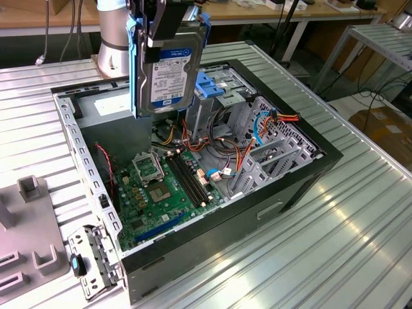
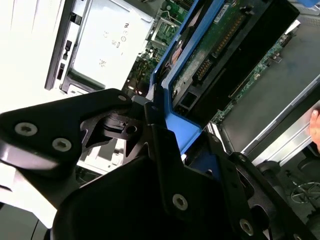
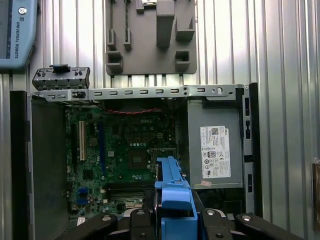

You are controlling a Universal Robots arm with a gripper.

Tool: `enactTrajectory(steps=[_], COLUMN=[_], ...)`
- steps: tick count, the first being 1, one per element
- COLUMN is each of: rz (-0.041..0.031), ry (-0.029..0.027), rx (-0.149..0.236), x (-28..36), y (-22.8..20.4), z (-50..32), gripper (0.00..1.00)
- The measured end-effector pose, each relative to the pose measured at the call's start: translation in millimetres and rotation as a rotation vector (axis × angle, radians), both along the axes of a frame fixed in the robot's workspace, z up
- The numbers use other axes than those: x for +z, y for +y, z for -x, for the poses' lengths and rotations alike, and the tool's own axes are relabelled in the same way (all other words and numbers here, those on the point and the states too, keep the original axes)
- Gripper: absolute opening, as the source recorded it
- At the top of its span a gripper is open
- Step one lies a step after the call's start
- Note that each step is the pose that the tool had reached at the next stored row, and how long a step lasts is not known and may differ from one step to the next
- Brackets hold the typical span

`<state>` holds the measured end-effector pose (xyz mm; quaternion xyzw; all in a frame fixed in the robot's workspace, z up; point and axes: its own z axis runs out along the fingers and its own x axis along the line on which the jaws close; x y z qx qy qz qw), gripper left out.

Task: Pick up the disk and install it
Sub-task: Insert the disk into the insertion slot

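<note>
Aloft, gripper (image 1: 166,31) holds disk (image 1: 172,74) upright over chassis (image 1: 293,187).

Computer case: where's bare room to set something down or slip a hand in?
Bare ribbed table on the exterior view's right of the case. Inside, open over the motherboard; crowded with cables beside the drive cage.
</note>
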<state>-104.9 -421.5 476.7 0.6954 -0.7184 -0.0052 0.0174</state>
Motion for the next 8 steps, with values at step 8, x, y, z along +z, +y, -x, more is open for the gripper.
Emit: enactTrajectory(steps=[8], rz=[0.0012], ry=[0.0001], rx=[0.000], x=[-0.2], y=[-19.4], z=[-14.5], gripper=[0.37])
